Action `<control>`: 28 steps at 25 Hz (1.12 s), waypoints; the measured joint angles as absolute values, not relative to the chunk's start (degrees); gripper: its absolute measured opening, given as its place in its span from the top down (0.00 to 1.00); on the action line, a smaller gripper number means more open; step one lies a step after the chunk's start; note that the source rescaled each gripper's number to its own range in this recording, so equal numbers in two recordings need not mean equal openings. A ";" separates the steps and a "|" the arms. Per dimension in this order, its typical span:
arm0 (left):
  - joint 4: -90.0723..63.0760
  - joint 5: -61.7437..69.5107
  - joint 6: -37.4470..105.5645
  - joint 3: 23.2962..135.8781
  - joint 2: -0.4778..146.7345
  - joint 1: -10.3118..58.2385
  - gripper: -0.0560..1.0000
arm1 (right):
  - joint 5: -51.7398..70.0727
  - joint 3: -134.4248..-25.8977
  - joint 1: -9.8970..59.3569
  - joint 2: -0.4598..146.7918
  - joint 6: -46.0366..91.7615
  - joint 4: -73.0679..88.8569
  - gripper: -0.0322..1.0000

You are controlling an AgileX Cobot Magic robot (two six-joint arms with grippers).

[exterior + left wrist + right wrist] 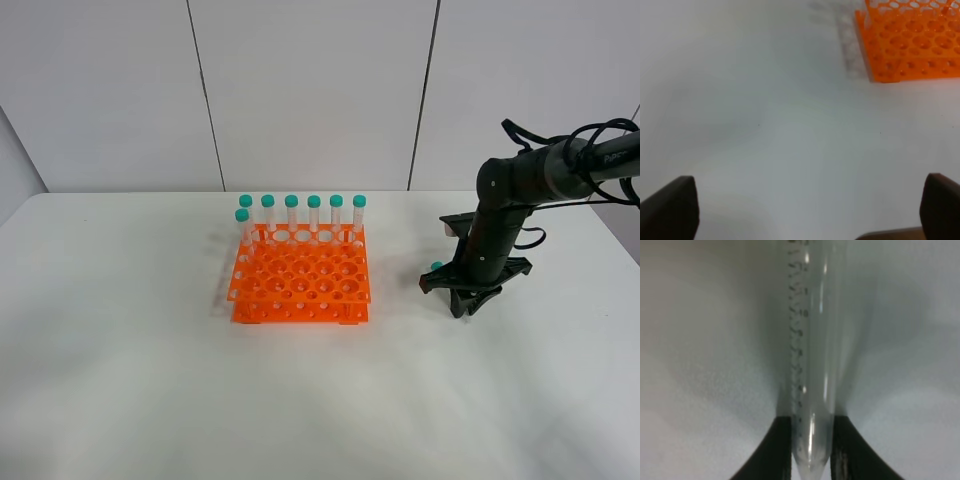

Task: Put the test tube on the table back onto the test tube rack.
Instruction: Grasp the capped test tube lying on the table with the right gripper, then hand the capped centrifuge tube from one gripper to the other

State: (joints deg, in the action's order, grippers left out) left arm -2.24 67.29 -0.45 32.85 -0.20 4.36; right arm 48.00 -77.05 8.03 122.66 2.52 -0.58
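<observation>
The test tube (810,340), clear smooth plastic with printed graduations and a tapered tip, is clamped between the black fingers (772,452) of the right gripper (466,298) at the matte white table (150,380), right of the orange hole-gridded test tube rack (300,285), with bare tabletop around; the left gripper (810,210) is spread wide

Over the test tube rack (302,280) the front and middle holes lie open from above. Capped tubes (313,215) wall the back row, with one more at the left just ahead. Bare table (400,330) separates the rack from the right gripper (468,303).
</observation>
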 joint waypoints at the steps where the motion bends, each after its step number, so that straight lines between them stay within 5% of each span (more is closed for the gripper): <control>1: -2.24 67.29 -0.45 32.85 -0.20 4.36 0.00 | 48.00 -77.05 8.03 122.66 2.74 -0.58 0.96; 21: -2.24 67.29 -0.45 32.85 -0.20 4.36 0.00 | 44.89 -77.05 8.17 107.53 7.86 -0.58 0.96; 28: -2.24 67.29 -0.45 32.85 -0.20 4.36 0.00 | 35.20 -77.05 13.87 99.12 9.79 -0.75 0.96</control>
State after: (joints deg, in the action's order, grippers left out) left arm -2.24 67.29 -0.45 32.85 -0.20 4.36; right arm 35.20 -77.05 13.87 99.12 9.79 -0.75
